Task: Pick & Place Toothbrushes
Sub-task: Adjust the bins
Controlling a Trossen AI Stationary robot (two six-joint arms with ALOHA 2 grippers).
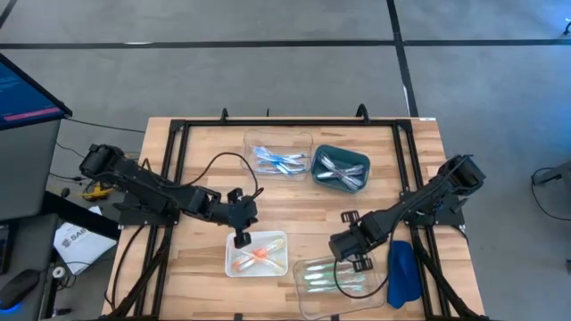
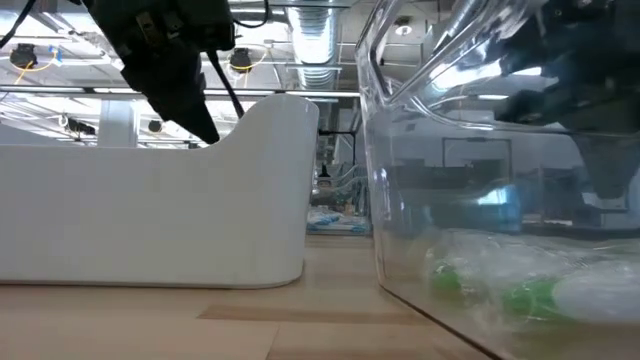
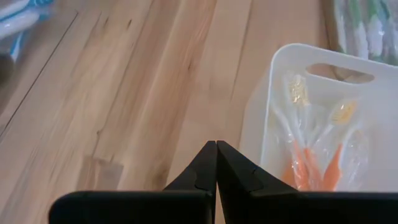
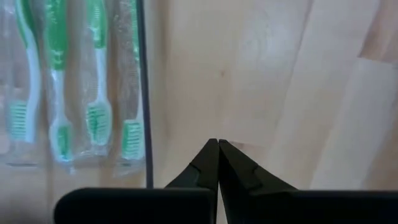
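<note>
Four groups of toothbrushes, sorted by colour, seen from above. Light blue toothbrushes lie in a loose heap at upper centre. Just right of them, white-grey toothbrushes lie crossed together. Orange-pink toothbrushes sit at lower centre, wrapped in clear plastic. Green-and-white toothbrushes lie side by side at lower right, also wrapped.

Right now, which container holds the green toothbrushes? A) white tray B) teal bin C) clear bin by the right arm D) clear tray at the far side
C: the green toothbrushes lie in the clear bin near the right arm; the white tray holds orange ones.
</note>
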